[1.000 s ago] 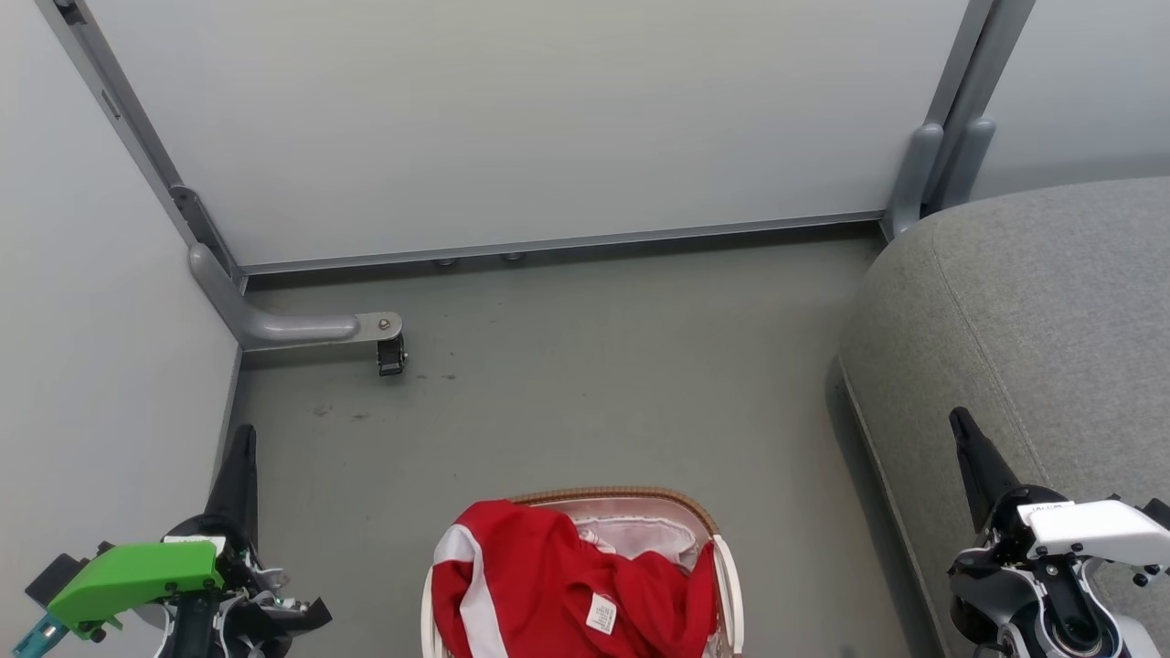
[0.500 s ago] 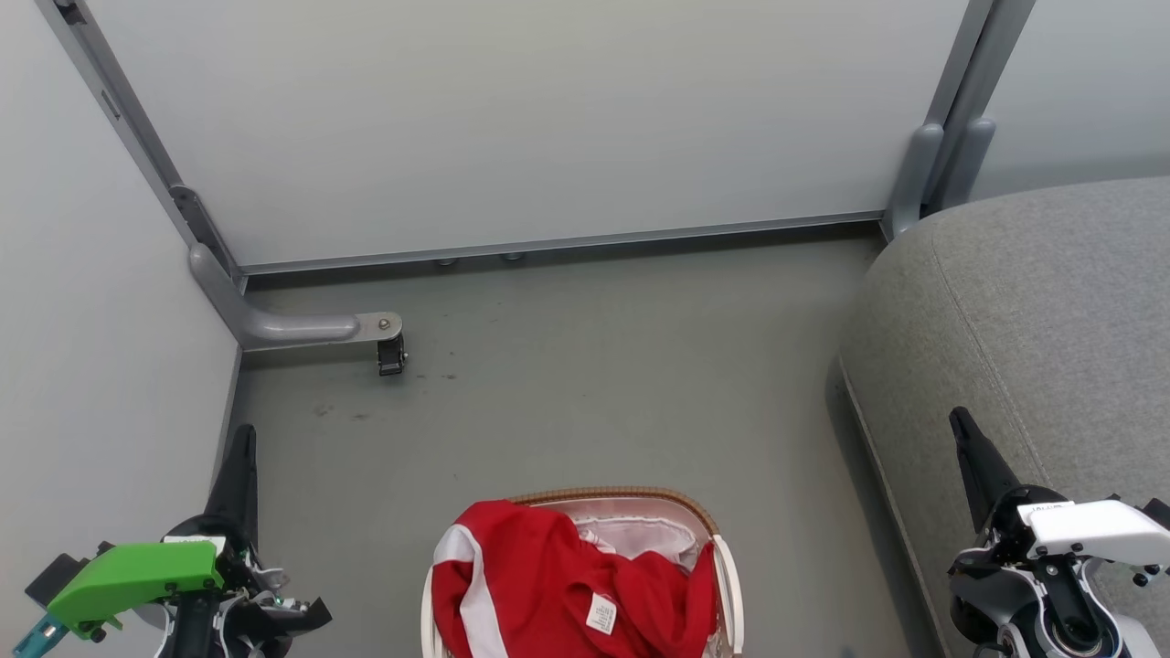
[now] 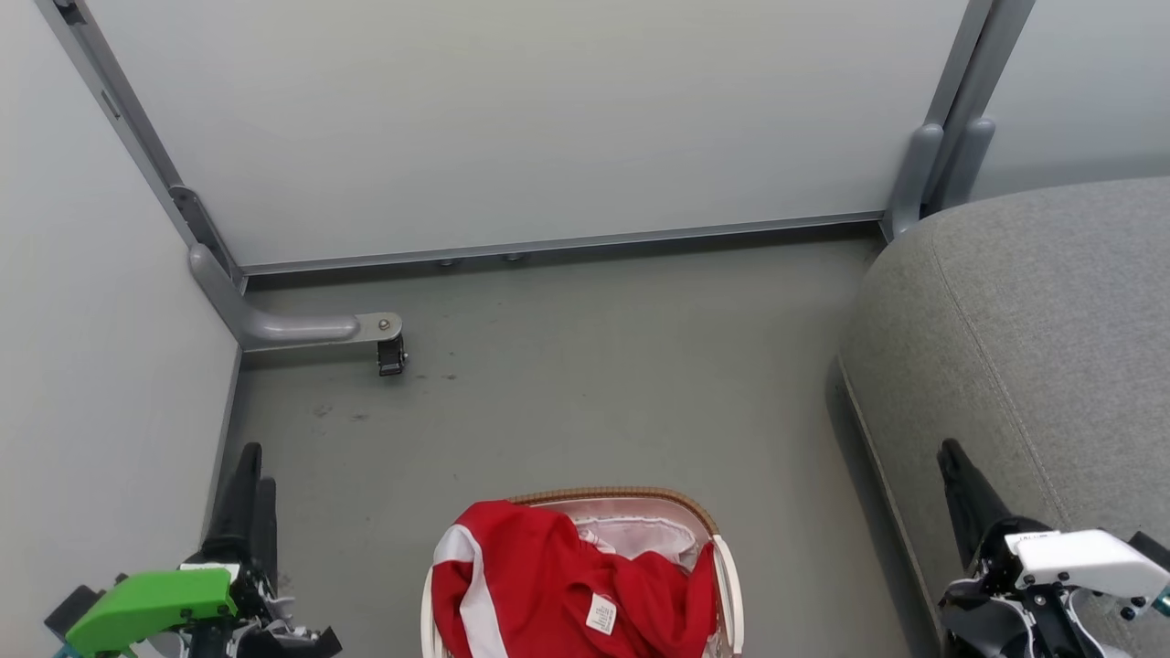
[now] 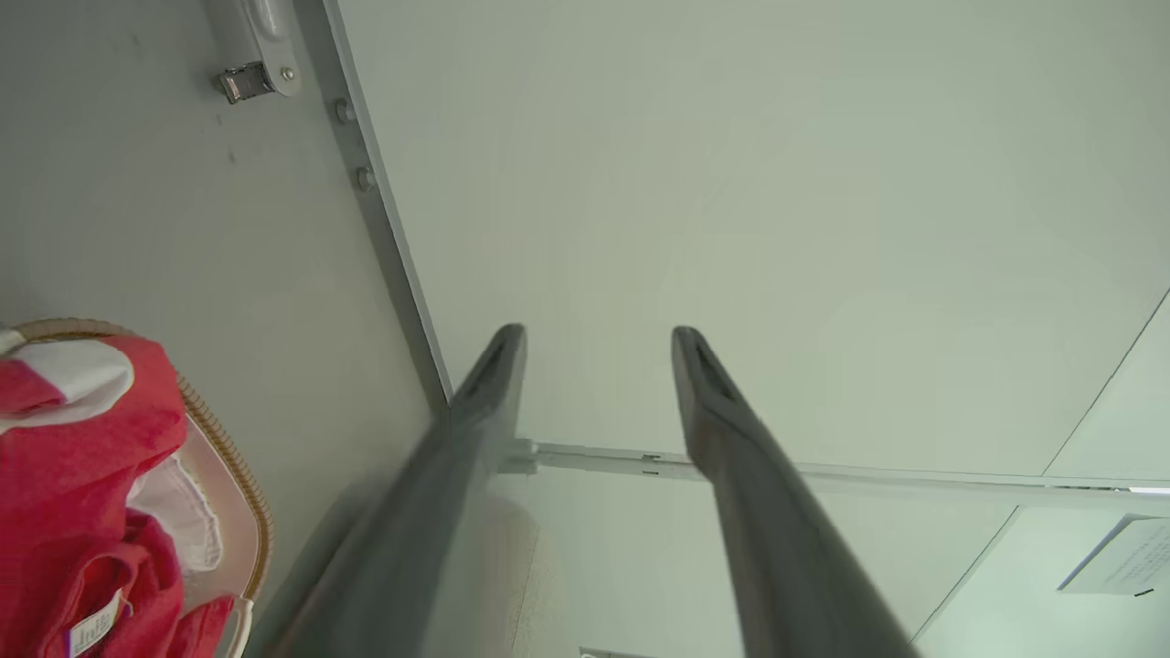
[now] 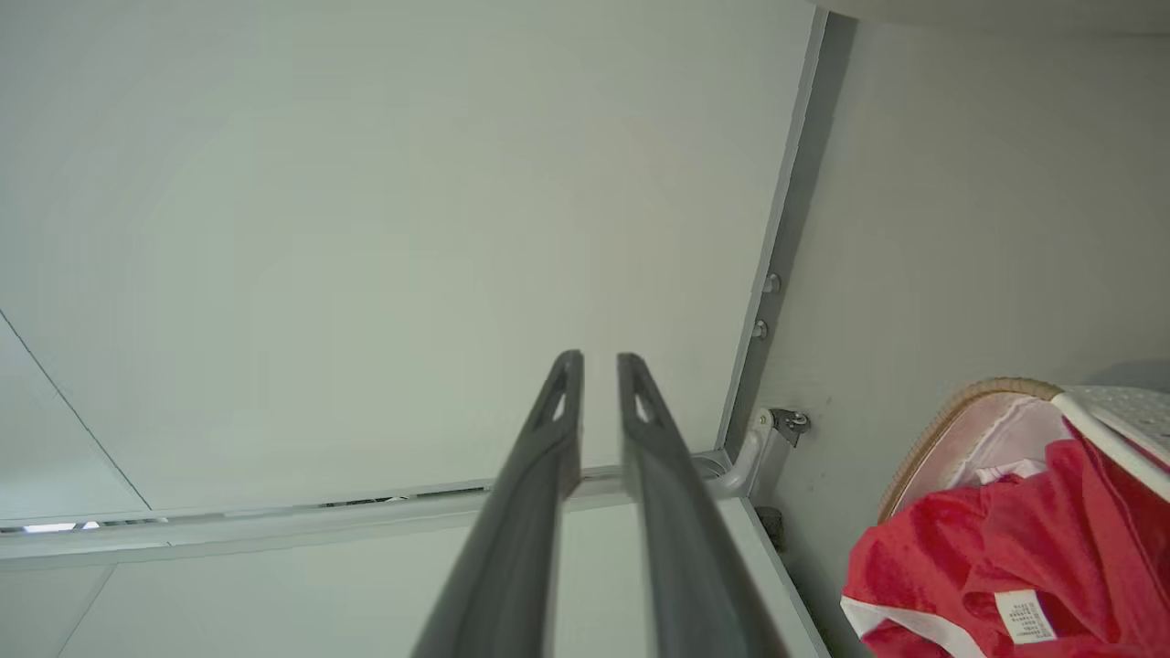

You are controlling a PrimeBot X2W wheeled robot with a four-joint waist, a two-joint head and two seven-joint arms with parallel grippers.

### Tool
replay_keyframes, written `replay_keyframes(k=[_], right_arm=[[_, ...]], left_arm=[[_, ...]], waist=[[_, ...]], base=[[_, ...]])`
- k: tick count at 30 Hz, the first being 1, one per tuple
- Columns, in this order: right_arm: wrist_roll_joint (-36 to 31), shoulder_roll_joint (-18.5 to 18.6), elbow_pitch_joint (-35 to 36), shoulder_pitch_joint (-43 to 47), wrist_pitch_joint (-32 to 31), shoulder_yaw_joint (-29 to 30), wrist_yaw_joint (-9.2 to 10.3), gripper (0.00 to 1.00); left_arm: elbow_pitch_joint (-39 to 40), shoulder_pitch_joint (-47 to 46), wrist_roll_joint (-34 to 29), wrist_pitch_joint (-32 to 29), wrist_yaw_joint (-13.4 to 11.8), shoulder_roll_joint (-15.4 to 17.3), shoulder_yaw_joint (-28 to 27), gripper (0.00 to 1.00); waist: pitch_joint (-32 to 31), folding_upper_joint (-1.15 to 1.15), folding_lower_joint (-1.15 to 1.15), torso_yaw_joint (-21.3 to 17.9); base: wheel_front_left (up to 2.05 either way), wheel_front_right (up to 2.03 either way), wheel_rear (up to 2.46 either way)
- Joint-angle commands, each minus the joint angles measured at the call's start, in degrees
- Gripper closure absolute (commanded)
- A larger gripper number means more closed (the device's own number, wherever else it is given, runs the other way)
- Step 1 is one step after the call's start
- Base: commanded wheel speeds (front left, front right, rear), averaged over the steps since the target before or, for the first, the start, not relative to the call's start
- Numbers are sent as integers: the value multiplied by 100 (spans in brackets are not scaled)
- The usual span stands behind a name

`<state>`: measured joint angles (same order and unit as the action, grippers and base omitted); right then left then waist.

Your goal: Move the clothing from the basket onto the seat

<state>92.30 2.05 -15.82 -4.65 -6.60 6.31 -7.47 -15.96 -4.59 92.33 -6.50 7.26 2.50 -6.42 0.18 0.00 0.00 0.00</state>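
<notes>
Left tool [image 3: 254,468] has spread wider; basket [image 3: 640,494] runs off frame bottom.

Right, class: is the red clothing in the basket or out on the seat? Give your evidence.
In the basket. The clothing lies heaped inside the basket, one fold draped over its rim, apart from the seat.

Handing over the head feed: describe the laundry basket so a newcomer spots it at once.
Start at the large grey fabric seat on the right, then cross the grey floor to the bottom middle. There stands an oval white perforated plastic basket with a brown woven rim. It alone holds bright red clothing with white stripes.
</notes>
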Motion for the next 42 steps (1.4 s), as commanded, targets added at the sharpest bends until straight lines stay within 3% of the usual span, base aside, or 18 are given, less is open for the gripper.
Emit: replay_keyframes(k=[1, 12, 20, 42], right_arm=[[-6, 0, -1, 8, 21, -22, -1, 0], [-266, 15, -18, 106, 339, -206, -1, 0], [-904, 25, 52, 142, 545, -191, -2, 0], [-3951, 47, 581, 307, 1026, -339, -2, 0]], left_arm=[[2, 11, -7, 21, -1, -1, 26, 0], [177, 198, -164, 337, 3, 6, 354, 0], [255, 270, -570, 542, -12, 11, 489, 0], [641, 413, -3370, 1022, -374, 24, 831, 0]], waist=[[-1, 0, 0, 0], [-60, 0, 0, 0], [-90, 0, 0, 4], [-161, 0, 0, 25]], base=[[0, 0, 0], [0, 0, 0], [0, 0, 0], [0, 0, 0]])
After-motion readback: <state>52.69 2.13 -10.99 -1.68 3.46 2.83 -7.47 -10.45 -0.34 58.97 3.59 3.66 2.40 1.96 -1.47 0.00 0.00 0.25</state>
